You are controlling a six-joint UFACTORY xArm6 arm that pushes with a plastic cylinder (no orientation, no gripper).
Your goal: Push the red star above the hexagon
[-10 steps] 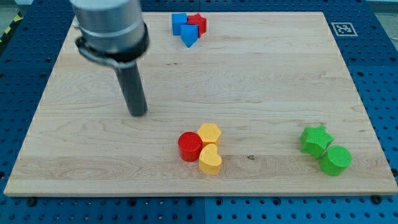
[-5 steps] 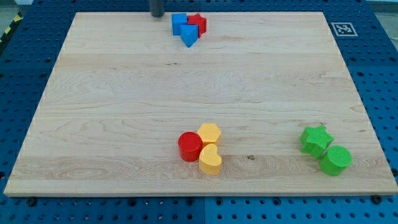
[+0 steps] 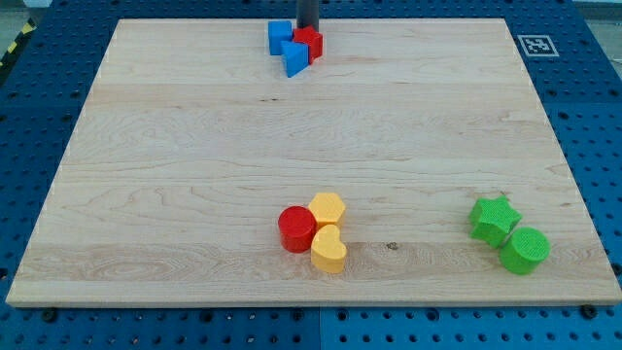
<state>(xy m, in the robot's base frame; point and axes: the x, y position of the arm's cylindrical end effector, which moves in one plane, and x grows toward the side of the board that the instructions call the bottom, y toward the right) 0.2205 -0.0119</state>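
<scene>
The red star [image 3: 310, 42] lies at the view's top centre, touching a blue cube [image 3: 280, 36] on its left and a blue triangle [image 3: 295, 58] at its lower left. My tip [image 3: 307, 27] stands right at the star's top edge, at the board's top rim. The yellow hexagon [image 3: 328, 209] sits far down, near the view's bottom centre, pressed against a red cylinder [image 3: 296, 229] and a yellow heart [image 3: 328, 250].
A green star [image 3: 493, 218] and a green cylinder [image 3: 525, 250] sit together at the view's bottom right. A printed marker [image 3: 535, 44] lies off the board's top right corner. The wooden board [image 3: 175, 146] is ringed by a blue perforated table.
My tip moved from the board's left middle up to the top edge, then right to just above the red star. The star sits slightly lower than before. The blue triangle has also shifted slightly down; other blocks are unmoved.
</scene>
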